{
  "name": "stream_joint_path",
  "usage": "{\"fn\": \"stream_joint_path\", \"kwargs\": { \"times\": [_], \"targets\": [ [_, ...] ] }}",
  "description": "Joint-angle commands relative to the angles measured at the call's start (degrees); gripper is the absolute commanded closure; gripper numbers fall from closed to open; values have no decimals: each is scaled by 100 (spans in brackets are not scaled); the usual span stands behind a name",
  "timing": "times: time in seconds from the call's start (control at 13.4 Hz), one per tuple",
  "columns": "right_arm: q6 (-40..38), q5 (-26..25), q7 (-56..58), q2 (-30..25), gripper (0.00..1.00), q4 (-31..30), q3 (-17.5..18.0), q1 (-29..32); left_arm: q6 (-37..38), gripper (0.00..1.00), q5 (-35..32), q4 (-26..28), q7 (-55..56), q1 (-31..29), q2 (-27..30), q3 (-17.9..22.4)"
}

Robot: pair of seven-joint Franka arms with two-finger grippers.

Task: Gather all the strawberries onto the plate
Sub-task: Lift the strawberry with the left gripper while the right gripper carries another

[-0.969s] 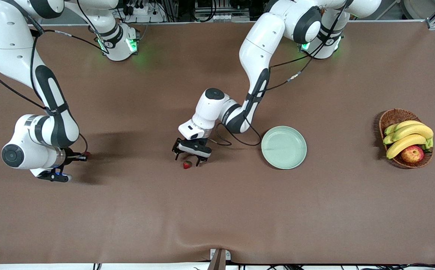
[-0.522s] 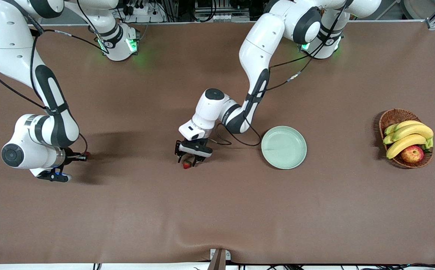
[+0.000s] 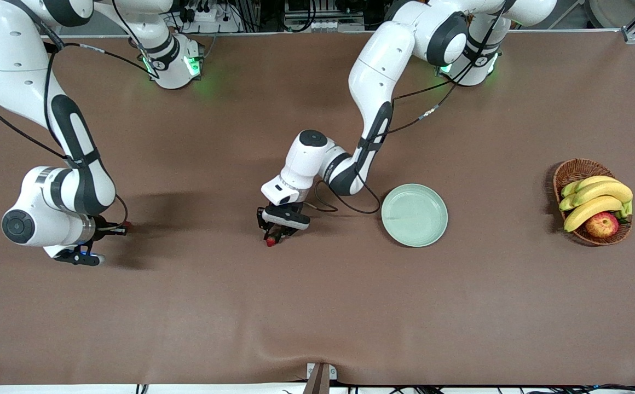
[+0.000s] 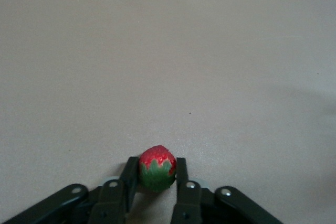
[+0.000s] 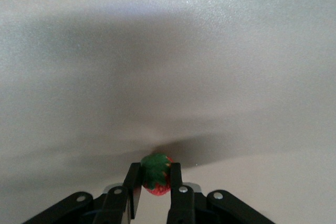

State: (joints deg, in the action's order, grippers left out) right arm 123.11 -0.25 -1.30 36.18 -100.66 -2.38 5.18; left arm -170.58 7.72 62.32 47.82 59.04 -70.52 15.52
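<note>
High front camera faces robots; wrist cameras look closely at tabletop [image 3: 317, 306]

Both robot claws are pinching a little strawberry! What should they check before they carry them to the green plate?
1. Left claw squeezing its strawberry from both sides: ok.
2. Right claw squeezing its strawberry: ok.
3. Plate has room inside: ok, nothing lies in it.
4. Way from the left claw to the plate: ok, only bare table between them.
5. Third strawberry found: cannot tell, none other shows.
6. Basket of bananas and apple out of the way: ok, it sits toward the left arm's end, apart from the plate.
</note>
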Motion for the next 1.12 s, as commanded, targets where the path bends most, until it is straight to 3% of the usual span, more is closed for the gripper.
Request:
{"fn": "stream_joint_path", "kwargs": {
  "times": [0.0,0.37,0.82,1.04],
  "targets": [
    [-101,-11,-54,-49,100,28,115,106,-64,100,-25,-229,315,37,-146,92],
    [-1033,253,-229,-58,100,643,149,62,129,100,19,147,518,-50,678,83],
    [-2026,963,-1476,-102,100,1285,159,-516,1490,100,11,1868,220,-471,2575,91],
    [-2020,1509,-2731,-146,100,1400,159,-1166,2403,100,11,2801,-394,-867,3683,74]
  ]
}}
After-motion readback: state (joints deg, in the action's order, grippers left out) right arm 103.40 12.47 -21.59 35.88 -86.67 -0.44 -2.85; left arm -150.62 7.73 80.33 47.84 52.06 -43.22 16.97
